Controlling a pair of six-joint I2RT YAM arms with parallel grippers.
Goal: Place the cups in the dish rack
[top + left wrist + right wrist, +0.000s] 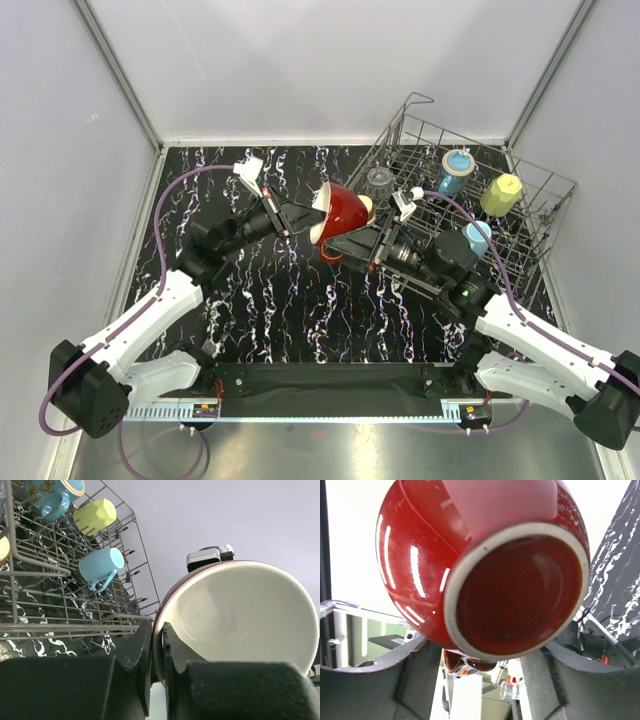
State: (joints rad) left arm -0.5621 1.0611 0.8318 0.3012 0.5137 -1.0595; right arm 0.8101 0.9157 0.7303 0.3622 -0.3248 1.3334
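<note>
From above, at least five cups already sit in the dish rack [540, 175] at the far right corner of the table [280, 300]: a teal mug [457, 168], a yellow-green cup [501, 194], a light-blue cup [478, 237], a clear tumbler [379, 184] near the rack's left end and a cream cup partly behind the red mug. The wide red mug [345, 212] is not loaded; it hangs tilted in the air over the table, just left of the rack, between the two arms, with the left fingers [300, 214] at its rim and the right fingers [366, 238] under its base. In the left wrist view the left fingers [145, 650] are drawn narrow and pinch the mug's rim, one inside and one outside, its pale inside [240, 615] facing the camera, and the rack [75, 627] with the three coloured cups lies beyond. In the right wrist view the right fingers [415, 665] stand fairly wide on either side of the mug's round base [510, 595]; whether they press on it I cannot tell. This looks like a handover, so what seems left is passing the mug across and setting it in the rack; no other loose cup shows on the table
</note>
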